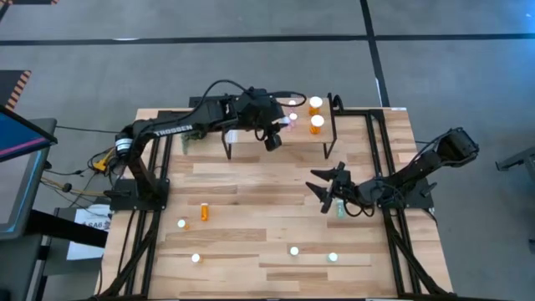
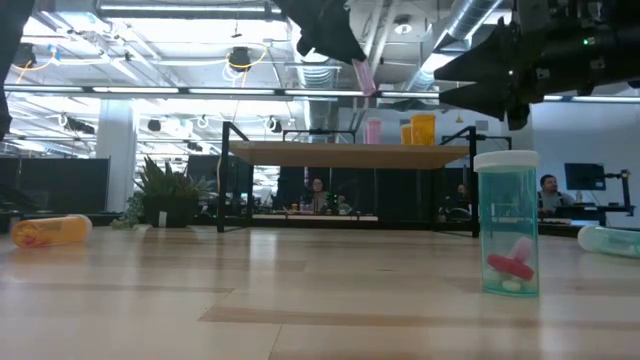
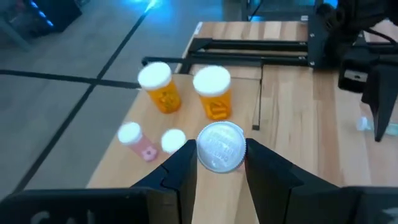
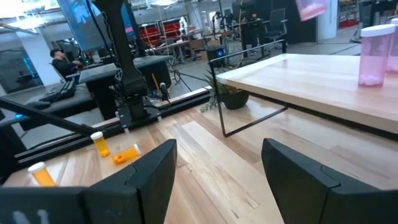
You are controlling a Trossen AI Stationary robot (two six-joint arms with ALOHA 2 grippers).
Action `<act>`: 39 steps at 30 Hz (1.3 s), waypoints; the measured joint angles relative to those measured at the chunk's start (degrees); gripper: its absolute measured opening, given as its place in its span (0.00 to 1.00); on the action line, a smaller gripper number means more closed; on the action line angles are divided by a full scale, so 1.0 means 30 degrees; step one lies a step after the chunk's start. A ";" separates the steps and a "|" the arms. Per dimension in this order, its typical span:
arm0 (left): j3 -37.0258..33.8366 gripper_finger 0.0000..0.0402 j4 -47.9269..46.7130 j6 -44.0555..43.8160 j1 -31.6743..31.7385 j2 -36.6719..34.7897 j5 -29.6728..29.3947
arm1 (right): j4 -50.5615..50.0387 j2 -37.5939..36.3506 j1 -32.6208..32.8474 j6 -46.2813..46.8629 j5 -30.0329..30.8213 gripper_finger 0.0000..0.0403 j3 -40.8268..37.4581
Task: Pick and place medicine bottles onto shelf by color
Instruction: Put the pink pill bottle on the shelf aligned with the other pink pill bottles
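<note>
Left pincer [image 3: 219,163] clamped on white-capped pink vial [image 3: 219,146] above the light-wood shelf [image 1: 251,138]; right pincer [image 1: 328,191] gaped empty beside it. Risked toppling two orange bottles [image 3: 212,93] if lowered carelessly.

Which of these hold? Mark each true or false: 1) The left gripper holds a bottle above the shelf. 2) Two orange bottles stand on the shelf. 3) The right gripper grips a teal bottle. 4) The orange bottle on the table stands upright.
1) True: the left gripper is shut on a white-capped bottle over the shelf.
2) True: the two orange bottles stand there.
3) False: the right gripper is open and empty; a teal bottle lies beside it.
4) False: that orange bottle lies on its side.
</note>
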 joint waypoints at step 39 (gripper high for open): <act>0.5557 0.26 -0.4752 0.1261 0.0393 0.5947 0.0495 | -0.0400 -0.0073 -0.0080 0.0419 -0.0073 0.65 -0.0015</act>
